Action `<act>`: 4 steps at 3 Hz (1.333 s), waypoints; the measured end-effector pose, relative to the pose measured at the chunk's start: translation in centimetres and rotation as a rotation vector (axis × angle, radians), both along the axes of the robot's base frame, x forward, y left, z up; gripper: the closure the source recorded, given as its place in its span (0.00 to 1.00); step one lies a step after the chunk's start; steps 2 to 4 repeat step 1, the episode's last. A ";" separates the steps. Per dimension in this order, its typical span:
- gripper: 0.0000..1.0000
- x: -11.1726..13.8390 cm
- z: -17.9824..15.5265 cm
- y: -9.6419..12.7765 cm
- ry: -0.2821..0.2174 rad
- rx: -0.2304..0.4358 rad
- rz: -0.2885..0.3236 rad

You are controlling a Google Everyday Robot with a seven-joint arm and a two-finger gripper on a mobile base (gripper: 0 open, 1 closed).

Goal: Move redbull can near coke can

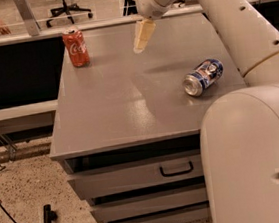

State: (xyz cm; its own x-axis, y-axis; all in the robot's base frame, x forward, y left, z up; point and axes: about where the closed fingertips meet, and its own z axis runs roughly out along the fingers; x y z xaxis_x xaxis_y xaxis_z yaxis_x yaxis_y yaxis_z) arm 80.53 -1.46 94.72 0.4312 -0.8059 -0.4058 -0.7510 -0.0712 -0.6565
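On a grey cabinet top (108, 102), the coke can (75, 48) is stood upright at the far left. The gripper (142, 36) is hung beside it, fingers open and empty, rising and drawing back; the redbull can is nowhere seen.

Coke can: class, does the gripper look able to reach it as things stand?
Probably yes. The gripper hangs over the table right of the upright Coke can, with nothing between them; the blue can on its side lies nearer the front, out of the way.
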 end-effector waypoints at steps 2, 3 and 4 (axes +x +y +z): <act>0.00 0.0 0.0 0.0 0.000 0.000 0.000; 0.00 0.0 0.0 0.0 0.000 0.000 0.000; 0.00 0.0 0.0 0.0 0.000 0.000 0.000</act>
